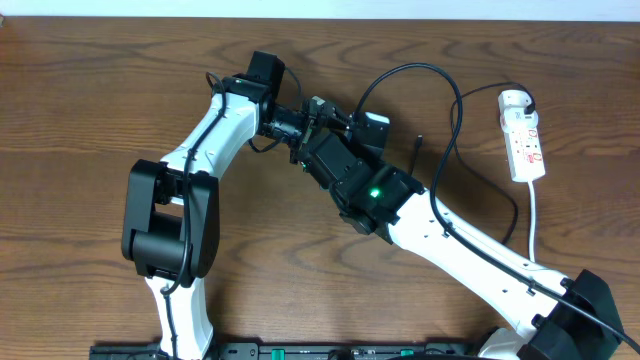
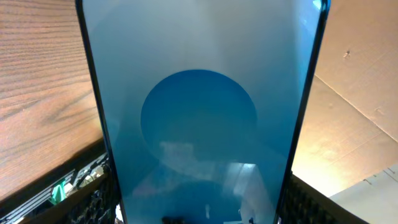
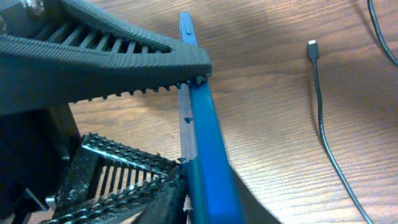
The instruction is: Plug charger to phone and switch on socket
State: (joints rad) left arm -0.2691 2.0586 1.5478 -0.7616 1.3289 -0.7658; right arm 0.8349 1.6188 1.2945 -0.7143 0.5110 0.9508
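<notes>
My left gripper [image 2: 198, 204] is clamped on the phone [image 2: 199, 112]. Its blue screen fills the left wrist view, with a ribbed finger [image 2: 311, 202] against each long edge at the bottom of the frame. My right gripper [image 3: 186, 124] meets the same phone edge-on at centre frame. Its tips touch the grey side, but I cannot tell whether they grip. The charger [image 3: 323, 130] lies on the table [image 3: 280, 155] at the right (its connector tip [image 3: 312, 48] well apart from the phone). The socket [image 1: 522, 135] sits at the overhead view's upper right.
</notes>
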